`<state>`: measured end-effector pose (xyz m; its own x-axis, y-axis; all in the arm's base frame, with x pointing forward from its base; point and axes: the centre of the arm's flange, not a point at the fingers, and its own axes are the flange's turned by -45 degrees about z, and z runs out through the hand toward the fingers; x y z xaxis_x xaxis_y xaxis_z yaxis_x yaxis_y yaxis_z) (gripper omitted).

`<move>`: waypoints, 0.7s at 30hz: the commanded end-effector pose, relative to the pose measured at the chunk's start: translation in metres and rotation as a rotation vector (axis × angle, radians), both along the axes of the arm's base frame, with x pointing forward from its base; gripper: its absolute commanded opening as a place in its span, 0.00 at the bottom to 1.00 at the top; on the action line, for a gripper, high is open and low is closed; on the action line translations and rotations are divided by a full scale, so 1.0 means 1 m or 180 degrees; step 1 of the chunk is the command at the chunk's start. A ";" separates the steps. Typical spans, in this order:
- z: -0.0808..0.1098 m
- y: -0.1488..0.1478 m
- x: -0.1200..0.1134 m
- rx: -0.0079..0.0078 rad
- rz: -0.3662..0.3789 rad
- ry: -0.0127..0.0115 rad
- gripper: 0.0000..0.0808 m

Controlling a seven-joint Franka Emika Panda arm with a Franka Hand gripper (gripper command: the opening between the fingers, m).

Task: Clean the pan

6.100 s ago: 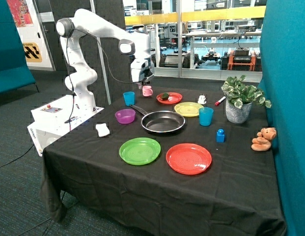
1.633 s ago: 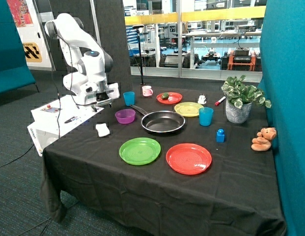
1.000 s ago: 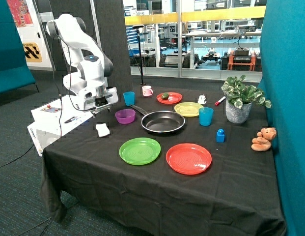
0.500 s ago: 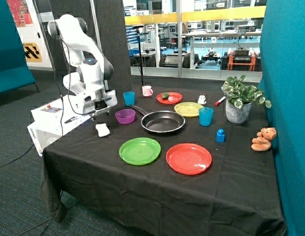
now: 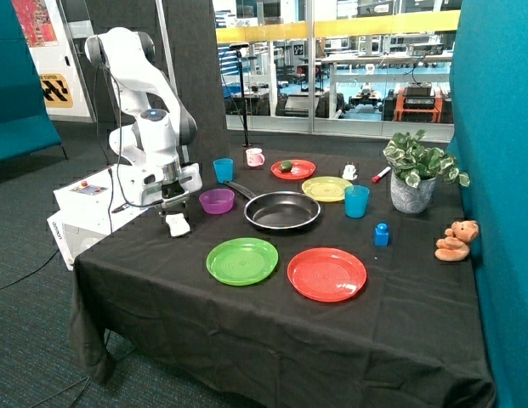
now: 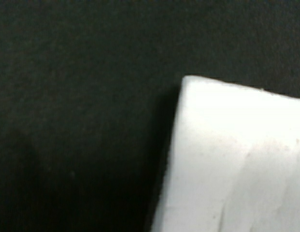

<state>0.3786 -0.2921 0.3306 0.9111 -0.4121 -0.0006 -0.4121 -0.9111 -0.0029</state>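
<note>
On the black tablecloth there are four flat plates: a green plate and a red plate side by side near the front edge, a yellow plate farther back, and a smaller red plate at the far side. There are two blue cups, one at the far left and one right of the yellow plate, one pink mug, one purple bowl, one white sponge, one blue block, one potted plant, one small brown teddy bear at the right edge, and one red marker near the plant. The pan sits about mid-table, just right of the purple bowl and behind the green plate, its thin handle pointing to the far left toward the first blue cup. The white arm rises from its base at the left, folds over and points its wrist straight down at the table's left side, so the gripper hangs right above the sponge (whether its fingers are apart or together cannot be told). In the wrist view a corner of the sponge fills much of the picture against the dark cloth. As for contents, the pan looks bare inside, the far red plate carries a small green item, and the purple bowl shows nothing inside from this angle.
</note>
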 end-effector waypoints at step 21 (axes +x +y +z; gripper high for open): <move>-0.020 0.007 0.001 -0.00091 -0.0055 0.00021 0.00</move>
